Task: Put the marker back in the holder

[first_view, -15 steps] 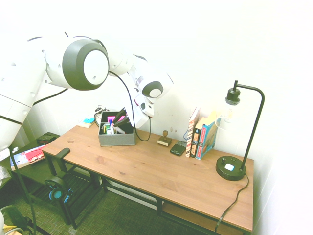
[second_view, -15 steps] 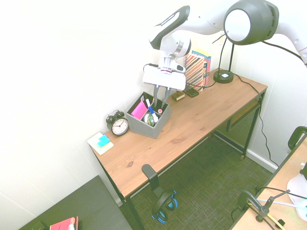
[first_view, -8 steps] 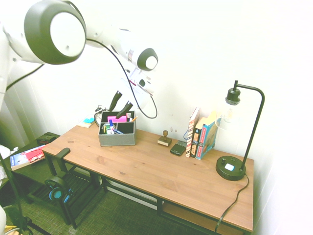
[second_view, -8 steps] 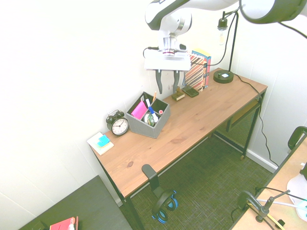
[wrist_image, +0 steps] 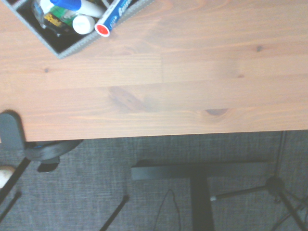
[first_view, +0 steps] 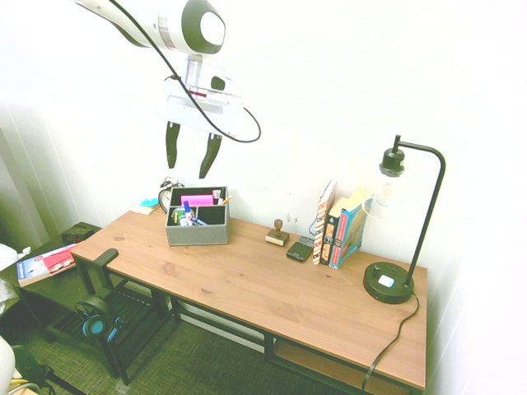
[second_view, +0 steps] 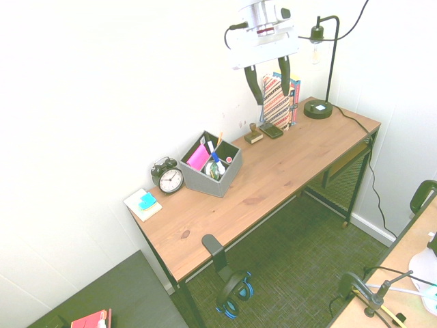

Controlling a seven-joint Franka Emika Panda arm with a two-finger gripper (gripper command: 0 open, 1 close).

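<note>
Above the left end of the wooden desk point(first_view: 272, 288), as the first exterior view shows it, I hold my gripper point(first_view: 188, 170) released, its two dark fingers spread wide over the grey desk organiser point(first_view: 198, 236). Inside that organiser the red-ended marker with the dark blue label point(wrist_image: 113, 17) lies tilted, its red end toward the desk's front edge, beside a blue-capped marker point(wrist_image: 79, 6), while the pink item point(first_view: 198, 200) sits in the far part. To the organiser's right stand the wooden stamp point(first_view: 277, 236), the row of books point(first_view: 346, 230) and the black desk lamp point(first_view: 389, 281).
</note>
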